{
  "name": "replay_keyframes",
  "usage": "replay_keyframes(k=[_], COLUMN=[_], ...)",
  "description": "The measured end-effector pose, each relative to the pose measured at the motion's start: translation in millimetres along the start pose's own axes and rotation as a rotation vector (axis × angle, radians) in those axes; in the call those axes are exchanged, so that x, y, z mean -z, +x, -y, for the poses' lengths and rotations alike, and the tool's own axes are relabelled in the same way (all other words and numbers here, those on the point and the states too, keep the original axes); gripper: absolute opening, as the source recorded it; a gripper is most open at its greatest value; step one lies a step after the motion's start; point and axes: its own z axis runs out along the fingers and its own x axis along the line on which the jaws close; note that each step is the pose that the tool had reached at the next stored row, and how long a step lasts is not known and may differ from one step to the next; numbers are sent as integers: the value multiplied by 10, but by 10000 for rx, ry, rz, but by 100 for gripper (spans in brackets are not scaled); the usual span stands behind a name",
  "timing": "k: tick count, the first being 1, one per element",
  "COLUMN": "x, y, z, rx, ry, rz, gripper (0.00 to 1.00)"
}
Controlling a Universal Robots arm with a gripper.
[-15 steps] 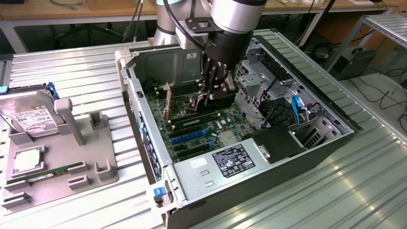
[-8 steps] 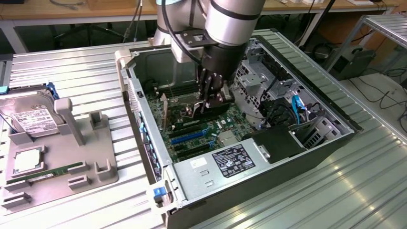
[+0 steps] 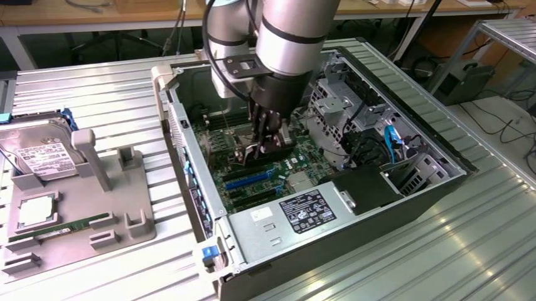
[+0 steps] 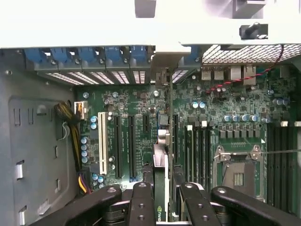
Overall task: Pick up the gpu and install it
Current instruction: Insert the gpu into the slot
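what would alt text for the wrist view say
The gripper holds the gpu edge-on between its black fingers, above a green motherboard inside an open computer case. Black expansion slots and one white slot lie on one side of the card, an empty CPU socket on the other.

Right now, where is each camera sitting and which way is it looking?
Exterior view: up high beside the table, looking down at the open computer case; it shows the robot arm reaching down to the motherboard.
Wrist view: on the arm's wrist, looking straight down into the case; the gripper shows with its jaws closed on the gpu, held on edge over the slots.
Shared: both show the green motherboard and the gripper with the card.
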Motion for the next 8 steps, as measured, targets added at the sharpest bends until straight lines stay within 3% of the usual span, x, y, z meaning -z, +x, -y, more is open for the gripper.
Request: replay_keyframes(k=[8], x=[-161], y=[5], z=[6], rx=[0], ry=[18], rz=[-1], gripper=[26])
